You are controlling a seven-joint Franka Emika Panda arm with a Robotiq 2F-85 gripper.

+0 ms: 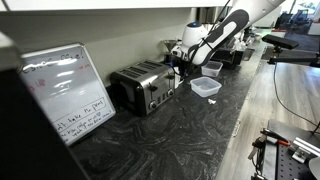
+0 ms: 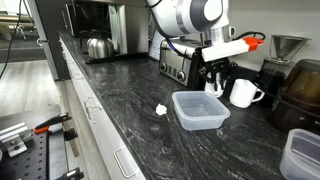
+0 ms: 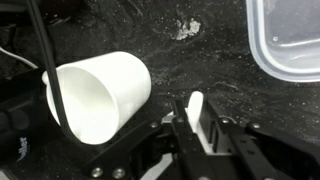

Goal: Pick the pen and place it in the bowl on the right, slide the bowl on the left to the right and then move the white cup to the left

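The white cup fills the left of the wrist view, its mouth turned toward the camera. My gripper is shut on a white rounded piece at the cup's side, which stands upright between the two dark fingers. In both exterior views the gripper hangs low over the counter beside the chrome toaster, with the white cup right next to it. A translucent plastic bowl sits in front of the gripper. Another bowl lies at the frame's edge. The pen is out of view.
A small white scrap lies on the dark marbled counter. A kettle stands further back, and dark appliances stand behind the cup. A whiteboard leans near the toaster.
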